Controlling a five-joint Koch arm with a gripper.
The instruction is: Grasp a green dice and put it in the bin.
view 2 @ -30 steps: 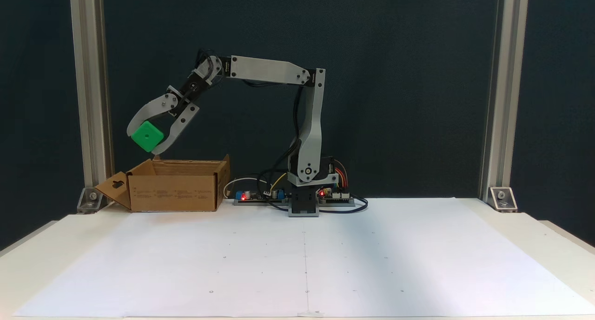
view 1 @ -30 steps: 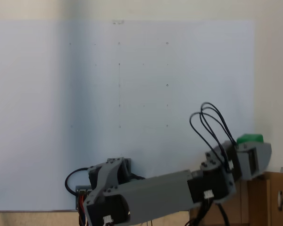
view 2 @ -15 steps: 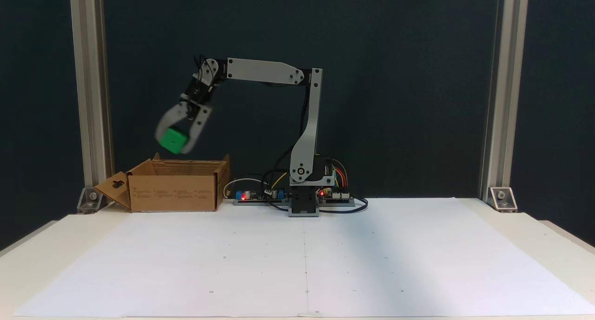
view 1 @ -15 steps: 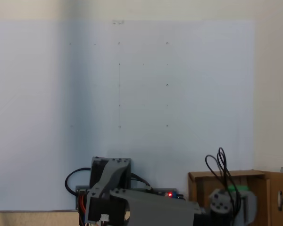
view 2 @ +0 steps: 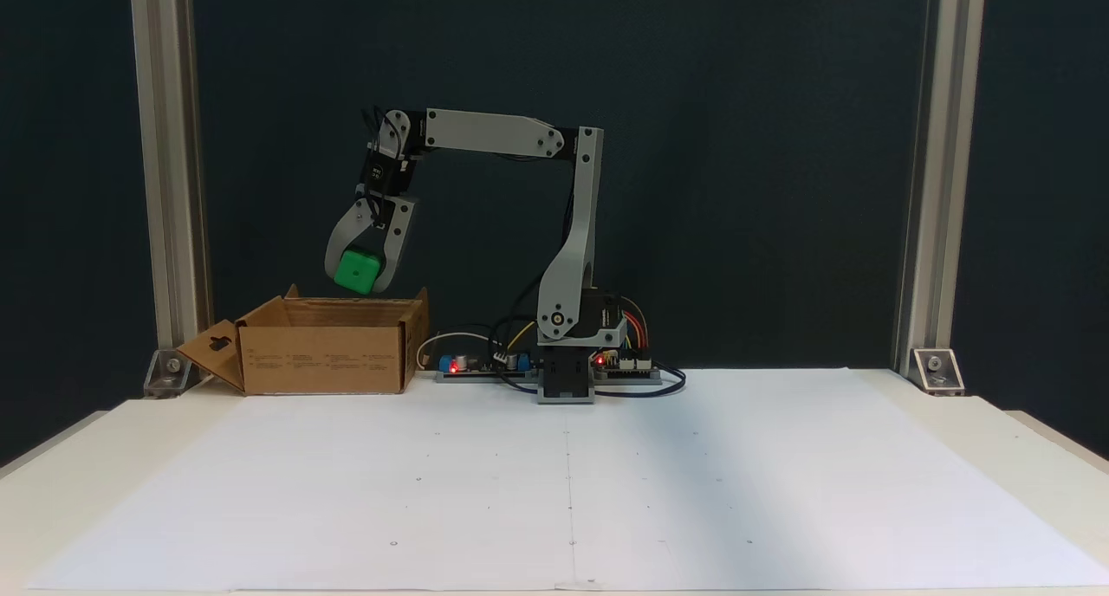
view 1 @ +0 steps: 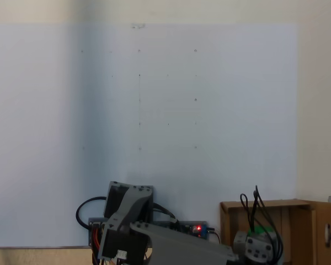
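Fingers [view 2: 394, 249]: two grey curved jaws pointing down, clamped on either side of the green dice [view 2: 357, 271]; gripper [view 2: 359, 277] hangs just above the open top of the bin [view 2: 322, 356], not touching it
Green dice: held in the air over the bin's right half in the front fixed view, tilted slightly; from above only a green sliver [view 1: 263, 229] shows behind the wrist
Bin: brown cardboard box, flaps upright (one flap folded outward at left), standing on the table [view 2: 69, 457] beside a metal post [view 2: 169, 180]
Arm: forearm level, upper link upright, base at the rear edge of the white paper sheet [view 2: 572, 483]
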